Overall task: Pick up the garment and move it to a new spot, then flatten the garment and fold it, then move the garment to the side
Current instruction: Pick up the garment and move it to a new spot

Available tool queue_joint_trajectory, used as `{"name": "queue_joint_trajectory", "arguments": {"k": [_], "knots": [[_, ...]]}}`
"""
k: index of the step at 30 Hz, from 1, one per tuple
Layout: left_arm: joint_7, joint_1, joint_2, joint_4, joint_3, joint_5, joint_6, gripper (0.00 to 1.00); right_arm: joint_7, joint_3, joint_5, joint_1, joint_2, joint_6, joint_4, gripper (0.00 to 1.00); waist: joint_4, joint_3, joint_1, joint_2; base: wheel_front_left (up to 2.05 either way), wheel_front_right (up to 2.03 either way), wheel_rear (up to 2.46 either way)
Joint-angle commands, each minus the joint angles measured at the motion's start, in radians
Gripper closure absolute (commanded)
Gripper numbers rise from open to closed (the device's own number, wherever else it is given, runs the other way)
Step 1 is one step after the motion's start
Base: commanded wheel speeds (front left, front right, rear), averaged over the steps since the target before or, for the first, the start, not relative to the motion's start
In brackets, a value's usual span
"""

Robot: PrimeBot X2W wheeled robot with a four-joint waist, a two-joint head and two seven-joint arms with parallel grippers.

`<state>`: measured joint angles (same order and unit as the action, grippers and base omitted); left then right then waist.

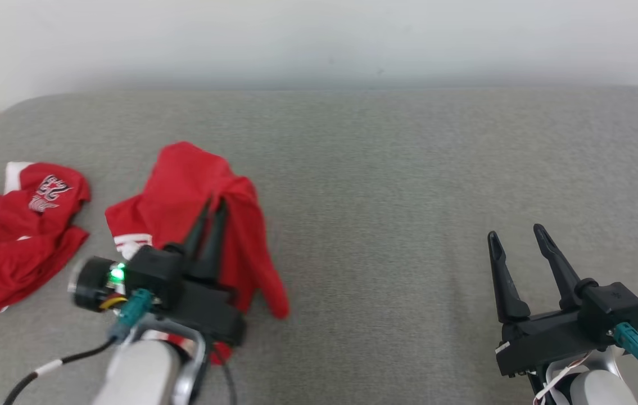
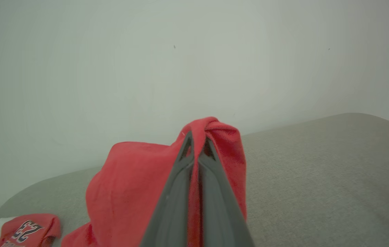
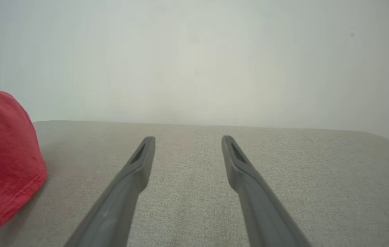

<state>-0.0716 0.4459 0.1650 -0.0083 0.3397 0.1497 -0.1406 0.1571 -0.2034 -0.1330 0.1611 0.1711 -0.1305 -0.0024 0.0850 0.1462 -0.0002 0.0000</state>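
A red garment point(image 1: 195, 185) hangs lifted above the grey surface, draped around my left gripper point(image 1: 213, 203), which is shut on a fold of it. In the left wrist view the cloth point(image 2: 129, 185) bunches over the closed fingertips point(image 2: 189, 144) and falls to the left. My right gripper point(image 1: 515, 235) stands open at the lower right, with nothing between its fingers point(image 3: 139, 161). The red garment's edge point(image 3: 2, 154) hangs at the far left of the right wrist view.
A second red garment point(image 1: 15, 230) with white trim and a printed number lies crumpled at the far left, also seen as a red garment point(image 2: 26, 230) in the left wrist view. The grey padded surface point(image 1: 408, 185) stretches wide to the right; a pale wall rises behind.
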Motion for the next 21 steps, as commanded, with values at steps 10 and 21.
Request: {"name": "queue_joint_trajectory", "arguments": {"k": [10, 21], "knots": [[-0.018, 0.064, -0.083, 0.037, 0.161, 0.0, 0.056, 1.0, 0.031, 0.011, -0.009, 0.026, -0.026, 0.0, 0.028, 0.0, -0.242, 0.056, 0.0002, 0.0, 0.0, 0.0, 0.0], [-0.064, 0.196, -0.112, 0.289, 0.287, 0.051, 0.092, 1.0, 0.063, 0.012, -0.026, 0.038, -0.051, 0.0, 0.069, 0.0, -0.414, 0.122, 0.0002, 0.0, 0.0, 0.0, 0.0]]}}
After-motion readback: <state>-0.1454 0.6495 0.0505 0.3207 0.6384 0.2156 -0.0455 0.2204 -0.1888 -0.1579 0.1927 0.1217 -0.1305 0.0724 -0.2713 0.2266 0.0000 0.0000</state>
